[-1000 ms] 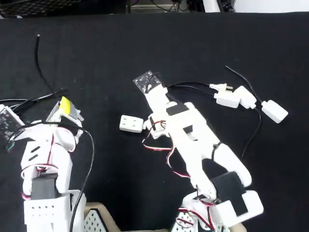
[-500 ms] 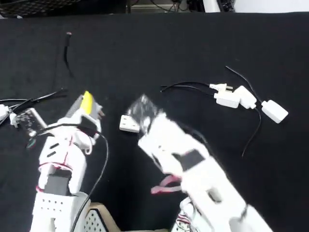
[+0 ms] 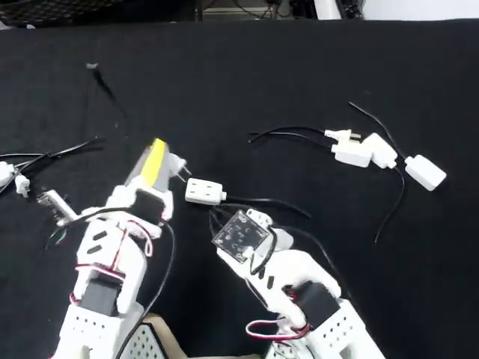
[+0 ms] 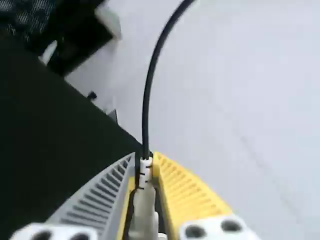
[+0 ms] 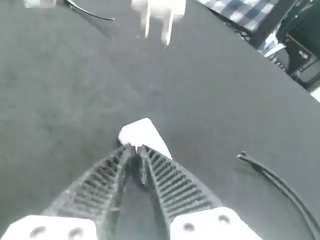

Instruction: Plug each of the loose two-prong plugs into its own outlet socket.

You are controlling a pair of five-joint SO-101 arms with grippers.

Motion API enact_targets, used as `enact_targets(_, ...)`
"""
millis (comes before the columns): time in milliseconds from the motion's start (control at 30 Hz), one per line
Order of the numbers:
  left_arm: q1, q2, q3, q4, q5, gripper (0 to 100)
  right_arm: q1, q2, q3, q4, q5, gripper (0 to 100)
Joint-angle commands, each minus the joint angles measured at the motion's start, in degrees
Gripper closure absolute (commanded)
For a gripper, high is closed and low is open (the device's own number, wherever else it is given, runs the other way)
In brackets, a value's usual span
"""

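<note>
A white two-prong plug (image 3: 177,166) is held in my left gripper (image 3: 168,161), which is shut on it, prongs pointing at the white outlet socket (image 3: 204,192) a short way off. In the left wrist view the yellow and grey fingers (image 4: 175,182) clamp the plug body (image 4: 142,200), and its black cable (image 4: 152,80) runs away from them. My right gripper (image 5: 134,146) is shut at the near end of the socket (image 5: 142,134) on the black cloth, and the held plug (image 5: 159,11) hangs beyond it.
At the right lie a second loose plug (image 3: 343,135), three white socket or plug blocks (image 3: 425,172) and black cables (image 3: 389,213). Thin wires and small white parts (image 3: 19,182) lie at the left edge. The right arm's camera board (image 3: 241,232) sits in front of the socket and to its right.
The left arm has swung right, carrying the plug from the left side up to the socket. The right arm has pulled back from its stretched pose toward the front edge.
</note>
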Motion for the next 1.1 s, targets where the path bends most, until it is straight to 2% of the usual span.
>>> enact_targets(0, 1.63, -0.62, 0.66, 1.14, 0.44, 97, -0.70, -7.52, -0.04, -3.69, -2.90, 98.7)
enact_targets(100, 1.63, -1.76, 0.57, 1.58, 0.44, 97, -0.70, -7.43, -0.40, -4.66, -3.52, 98.7)
enact_targets(267, -0.31, -2.11, 0.84, 1.67, 0.70, 97, -0.44, -7.08, -4.62, -2.73, -13.10, 98.7)
enact_targets(433, -2.33, -2.11, 0.66, 5.01, 0.53, 97, -0.44, -7.08, -9.19, -0.70, -16.18, 98.7)
enact_targets(700, 1.45, -2.20, 0.84, 6.59, 0.44, 97, -0.53, -5.23, -10.95, -2.11, -17.05, 98.7)
enact_targets(833, 2.51, -2.20, 0.66, 6.51, 0.35, 97, -0.53, 6.02, -16.04, -3.34, -18.81, 98.7)
enact_targets(1067, -0.84, -2.20, 0.84, 4.92, 0.26, 97, -0.97, 41.10, -32.92, -3.16, -19.43, 98.7)
